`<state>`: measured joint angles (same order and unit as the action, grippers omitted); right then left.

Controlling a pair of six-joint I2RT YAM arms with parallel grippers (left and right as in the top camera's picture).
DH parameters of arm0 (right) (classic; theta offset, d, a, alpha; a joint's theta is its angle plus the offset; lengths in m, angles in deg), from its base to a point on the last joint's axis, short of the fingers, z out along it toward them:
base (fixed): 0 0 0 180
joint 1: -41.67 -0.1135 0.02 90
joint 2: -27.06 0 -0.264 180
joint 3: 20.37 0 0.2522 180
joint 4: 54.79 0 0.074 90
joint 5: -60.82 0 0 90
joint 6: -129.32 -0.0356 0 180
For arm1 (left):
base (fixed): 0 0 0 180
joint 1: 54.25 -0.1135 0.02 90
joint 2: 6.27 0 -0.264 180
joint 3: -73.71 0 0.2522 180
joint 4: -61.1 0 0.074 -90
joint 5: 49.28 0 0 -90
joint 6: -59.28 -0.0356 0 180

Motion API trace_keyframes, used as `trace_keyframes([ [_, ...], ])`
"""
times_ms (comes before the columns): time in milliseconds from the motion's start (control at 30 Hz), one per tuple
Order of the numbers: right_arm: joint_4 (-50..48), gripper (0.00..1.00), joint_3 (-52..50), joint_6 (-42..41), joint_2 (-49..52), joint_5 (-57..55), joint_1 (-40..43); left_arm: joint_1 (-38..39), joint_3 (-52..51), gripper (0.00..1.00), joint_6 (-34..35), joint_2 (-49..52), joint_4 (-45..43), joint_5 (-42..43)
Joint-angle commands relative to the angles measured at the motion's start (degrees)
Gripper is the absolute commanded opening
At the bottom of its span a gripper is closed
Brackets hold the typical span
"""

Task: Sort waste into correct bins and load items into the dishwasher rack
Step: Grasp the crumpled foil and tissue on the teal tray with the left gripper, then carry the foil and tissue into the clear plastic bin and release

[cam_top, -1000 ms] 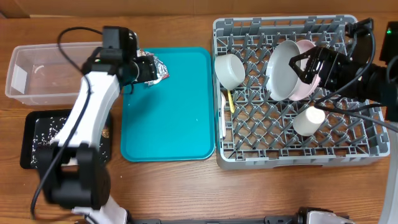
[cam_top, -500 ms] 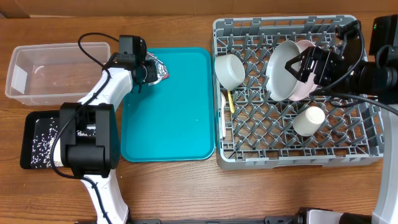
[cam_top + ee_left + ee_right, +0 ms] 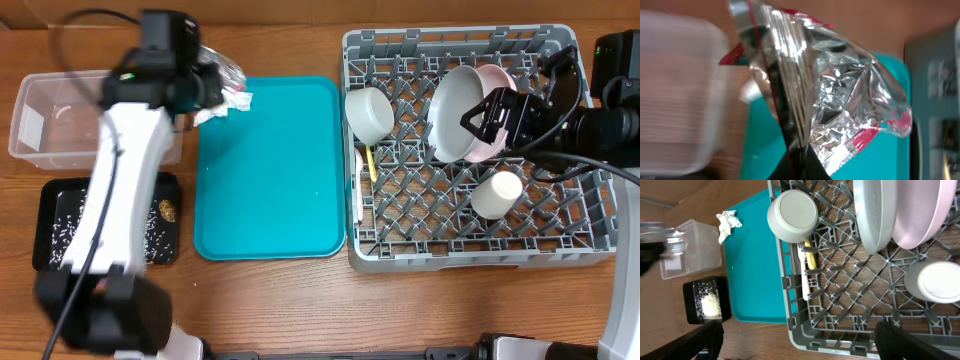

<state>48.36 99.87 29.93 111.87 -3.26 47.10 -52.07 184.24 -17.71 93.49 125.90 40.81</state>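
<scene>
My left gripper (image 3: 212, 86) is shut on the crumpled silver foil wrapper (image 3: 228, 72), which hangs over the gap between the clear tub (image 3: 60, 115) and the teal tray. In the left wrist view the foil wrapper (image 3: 840, 90) fills the frame, pinched between the black fingers (image 3: 799, 160). A crumpled white napkin (image 3: 238, 100) lies on the tray's far left corner. The black tray (image 3: 50, 255) holds rice and a brown morsel (image 3: 168, 210). The dishwasher rack (image 3: 480, 256) holds a grey bowl (image 3: 370, 112), a grey plate (image 3: 455, 112), a pink plate (image 3: 497, 75), a cup (image 3: 497, 195) and utensils (image 3: 363, 170). My right gripper (image 3: 487, 112) hovers open over the plates.
The teal tray (image 3: 270, 170) lies between the bins and the rack. The right wrist view shows the rack's corner (image 3: 790, 325), the napkin (image 3: 728, 222), the clear tub (image 3: 690, 250) and the rice (image 3: 710, 305) in the black tray.
My left gripper has shut on the foil wrapper and lifted it off the tray toward the clear tub, uncovering the napkin. The right arm has barely moved.
</scene>
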Motion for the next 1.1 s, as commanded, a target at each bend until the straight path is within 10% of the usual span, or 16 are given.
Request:
trace_keyframes([
  [0, -0.59, 1.0, 0.37, 0.28, -0.02, -0.37, -0.26, -5.29, 0.48, 0.04, -2.43, -1.6, 0.81, -6.54],
  [100, -0.68, 1.0, 0.37, 0.28, -0.02, -0.37, -0.26, -10.69, 0.35, 0.11, -2.73, 1.95, 0.04, -6.47],
  [167, -0.52, 1.0, 0.37, 0.31, -0.02, -0.39, -0.26, -12.37, 0.37, 0.58, -2.73, 4.22, 0.31, -6.4],
  [233, -0.66, 1.0, 0.37, 0.28, -0.02, -0.61, -0.26, -12.66, 0.37, 0.69, -2.73, 4.79, 1.6, -6.47],
  [433, -1.16, 1.0, 0.37, 0.26, -0.02, -2.95, -0.26, -7.61, 2.29, 0.65, -4.83, 3.82, -0.22, 7.45],
  [700, -2.47, 1.0, 0.37, 0.26, -0.02, -2.95, -0.26, 3.96, 2.23, 0.83, -9.42, 16.22, -13.7, -3.28],
  [1067, -1.46, 1.0, 0.37, 0.28, -0.02, -3.04, -0.26, 2.71, 2.25, 0.82, -2.27, 30.97, -24.06, -9.22],
])
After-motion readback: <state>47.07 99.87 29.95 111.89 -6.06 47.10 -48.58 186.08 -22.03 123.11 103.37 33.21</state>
